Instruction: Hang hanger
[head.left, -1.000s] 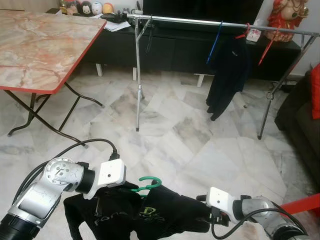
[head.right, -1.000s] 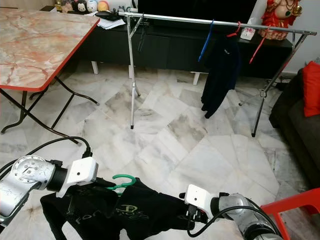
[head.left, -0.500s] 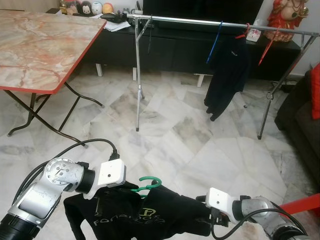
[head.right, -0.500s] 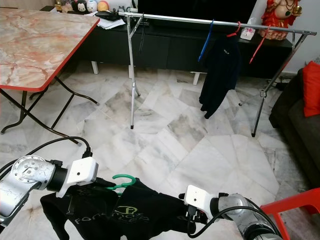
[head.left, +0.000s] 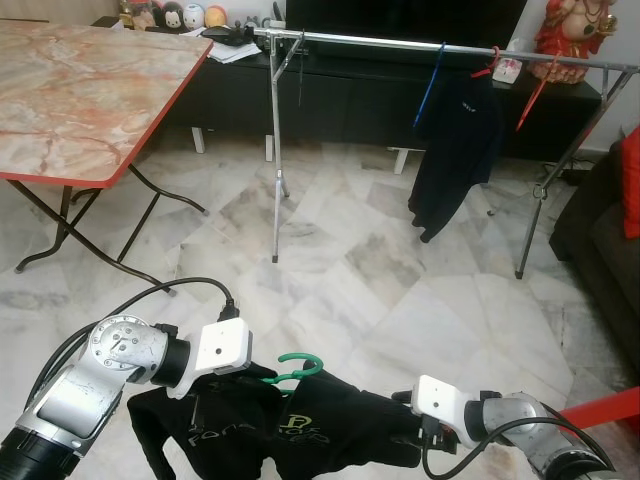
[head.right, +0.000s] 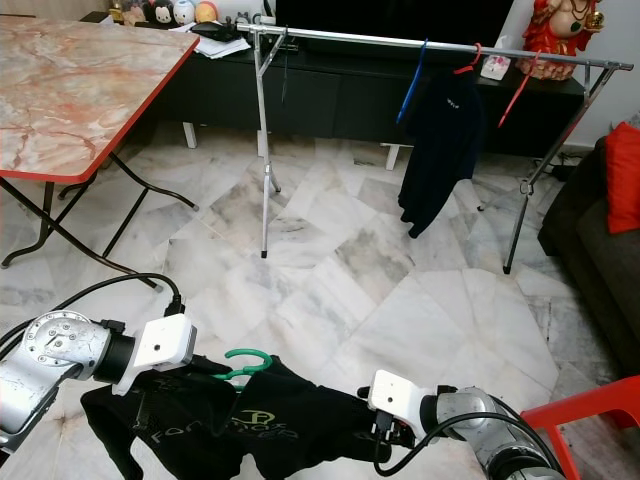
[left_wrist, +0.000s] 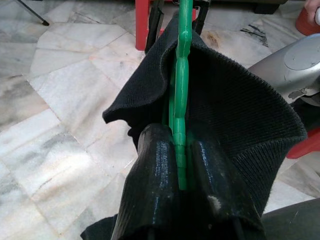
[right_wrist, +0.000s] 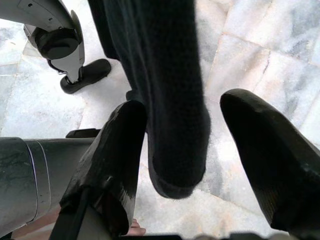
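My left gripper clamps green hanger so shirt hangs; right gripper wide, apparently steadying sleeve.

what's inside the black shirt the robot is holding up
A green hanger runs inside the black shirt; its hook sticks out of the collar, and the left gripper pinches it. The hanger's arms are only partly covered by cloth.

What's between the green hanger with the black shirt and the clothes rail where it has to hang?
Nothing visible blocks the way. Open marble floor lies between the green hanger, held in the left gripper, and the clothes rail. The rail has bare bar between its left end and the blue hanger.
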